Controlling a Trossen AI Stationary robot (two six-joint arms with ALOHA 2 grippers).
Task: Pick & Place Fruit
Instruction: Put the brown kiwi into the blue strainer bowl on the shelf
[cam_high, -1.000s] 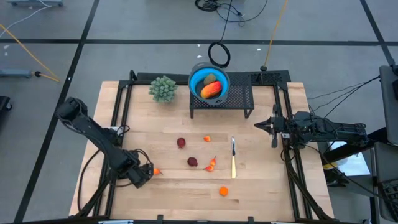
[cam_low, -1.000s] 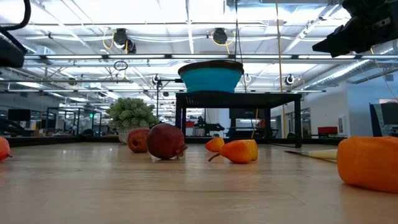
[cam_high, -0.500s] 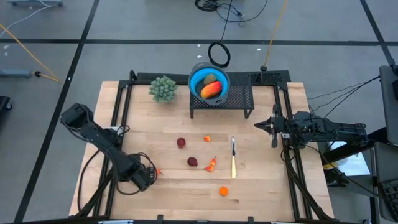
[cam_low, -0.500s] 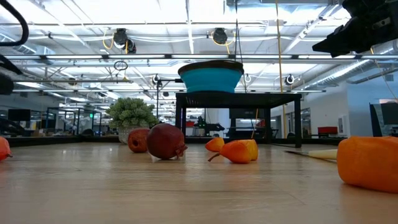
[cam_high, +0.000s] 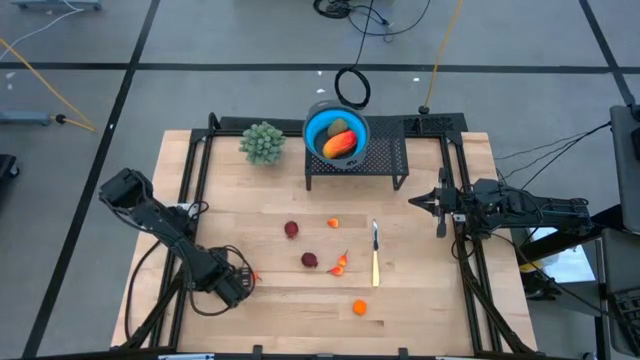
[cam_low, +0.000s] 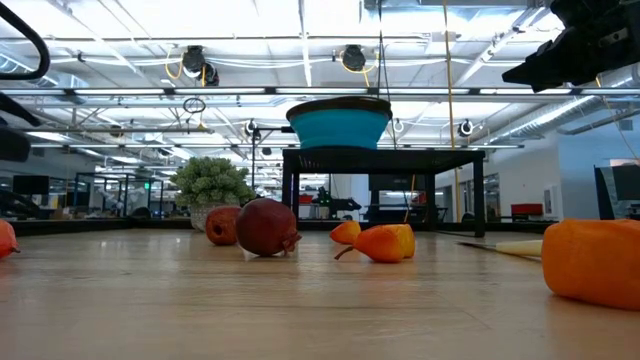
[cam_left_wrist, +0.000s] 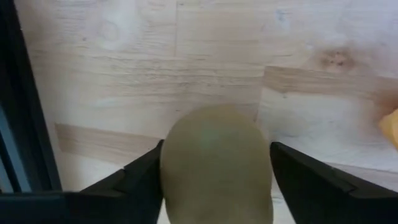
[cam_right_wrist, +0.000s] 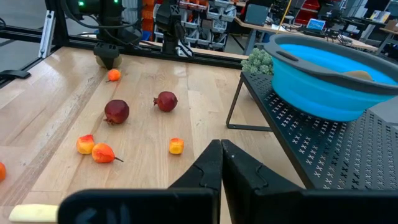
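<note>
Since a second ago the left gripper (cam_left_wrist: 214, 168) has narrowed around a smooth brownish-green oval fruit (cam_left_wrist: 216, 165) at the wooden table's (cam_high: 420, 300) left edge. Two dark red round fruits (cam_high: 291, 229) lie mid-table. Right gripper (cam_right_wrist: 221, 163) clenched, empty.

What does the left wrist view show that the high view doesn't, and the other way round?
Only the left wrist view shows a brownish-green oval fruit between the left gripper's fingers; they flank it closely, but contact is unclear. Only the high view shows the blue bowl on its black rack, the knife, two dark red fruits, and the right gripper shut at the table's right edge. Both show the wooden table and the left gripper.
</note>
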